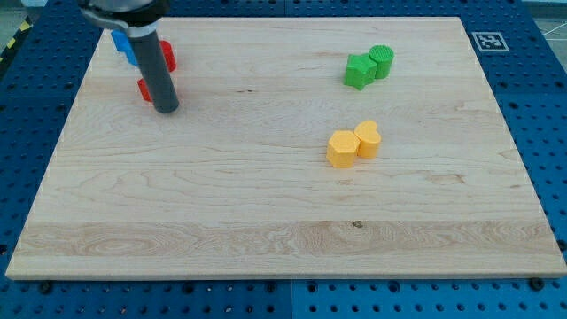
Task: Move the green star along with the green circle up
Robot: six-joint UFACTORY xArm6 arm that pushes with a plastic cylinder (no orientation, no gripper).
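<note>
The wooden surface [266, 204] holds a green star [358, 72] touching a green circle [381, 60], two yellow blocks [353, 144], and red blocks [147, 89] far left.

We find no words, brand names or numbers that we can read anywhere in the view. The only sign we see is a small black-and-white square marker [485, 41], a coded pattern and not lettering, standing at the counter's [266, 204] top right corner.
</note>
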